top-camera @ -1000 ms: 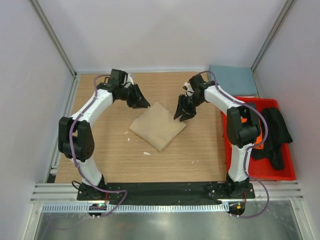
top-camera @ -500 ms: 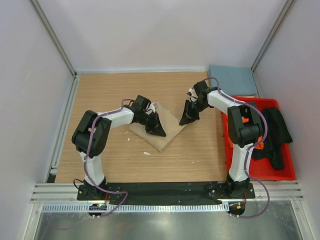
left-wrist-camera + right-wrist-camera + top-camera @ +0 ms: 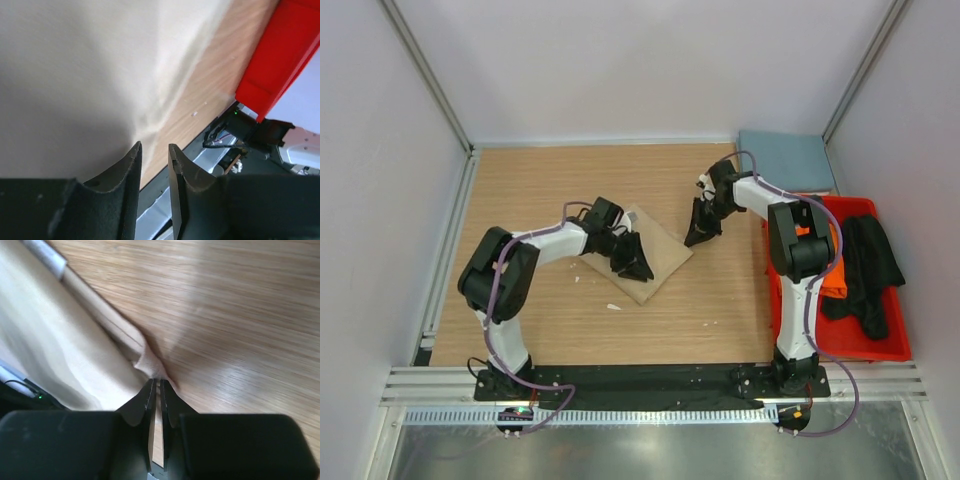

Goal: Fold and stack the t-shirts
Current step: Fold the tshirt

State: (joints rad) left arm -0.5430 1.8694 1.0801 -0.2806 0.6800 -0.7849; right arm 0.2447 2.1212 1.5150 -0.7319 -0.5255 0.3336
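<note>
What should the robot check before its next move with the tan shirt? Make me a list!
1. Does the right pincer pinch the tan t-shirt corner: ok.
2. Does the left pincer grip cloth: not ok, jaws slightly apart, empty.
3. Tan t-shirt folded on the table: ok.
4. Is the blue-grey t-shirt folded, far right corner: ok.
5. Are the black t-shirt and orange t-shirt folded: not ok, crumpled in the red bin.

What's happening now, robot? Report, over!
Right end effector pinching corner of folded tan cloth t-shirt. Left end effector slightly open above it. Red plastic bin apart, right side.
</note>
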